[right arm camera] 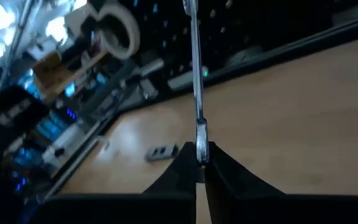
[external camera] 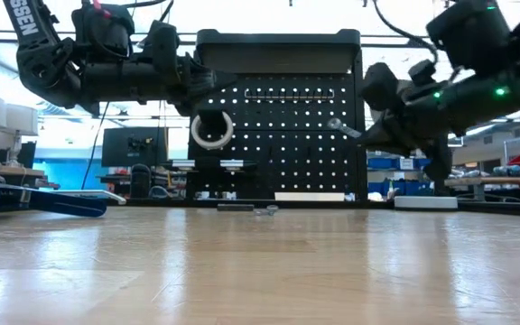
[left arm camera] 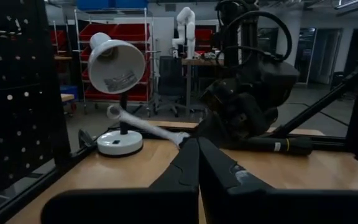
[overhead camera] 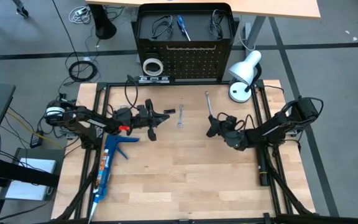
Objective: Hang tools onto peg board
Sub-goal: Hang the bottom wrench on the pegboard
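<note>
From above, the right gripper [overhead camera: 211, 122] is closed on a silver wrench [overhead camera: 208, 102] that points to the peg board [overhead camera: 185, 56] at the desk's far edge. The left gripper [overhead camera: 165, 116] is closed and holds nothing. A second wrench [overhead camera: 180, 116] lies between them. A white lamp [overhead camera: 243, 73] stands at the far right corner, a blue caulking gun [overhead camera: 109, 163] near the left edge.

From table height, the white tape ring [external camera: 211, 130] hangs on the board.

The right wrist view shows the wrench [right arm camera: 197, 74] pinched between the fingers [right arm camera: 219, 163].

Black hole-dotted peg board [overhead camera: 194, 59], white tape ring [overhead camera: 152, 66], silver wrench [overhead camera: 209, 103]
</note>
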{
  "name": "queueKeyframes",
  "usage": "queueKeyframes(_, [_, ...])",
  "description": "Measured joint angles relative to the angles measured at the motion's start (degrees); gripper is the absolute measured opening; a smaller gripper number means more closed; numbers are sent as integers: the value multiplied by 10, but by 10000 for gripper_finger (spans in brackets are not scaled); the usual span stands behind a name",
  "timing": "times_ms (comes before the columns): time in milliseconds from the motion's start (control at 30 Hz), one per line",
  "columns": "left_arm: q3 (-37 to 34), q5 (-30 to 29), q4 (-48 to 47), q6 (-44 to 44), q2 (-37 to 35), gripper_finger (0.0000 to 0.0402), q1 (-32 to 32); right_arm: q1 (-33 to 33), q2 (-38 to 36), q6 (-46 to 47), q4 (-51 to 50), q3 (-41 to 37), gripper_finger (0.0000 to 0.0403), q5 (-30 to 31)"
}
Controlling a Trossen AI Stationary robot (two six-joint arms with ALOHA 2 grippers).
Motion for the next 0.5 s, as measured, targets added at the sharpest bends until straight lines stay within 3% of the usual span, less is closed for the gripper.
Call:
queueKeyframes(233, [0,0,-4,0,0,1,2,-14,0,-65,112,-35,25,-7])
queueKeyframes(500, [0,0,-4,0,0,1,2,-41,0,-19,114,-37,27,5])
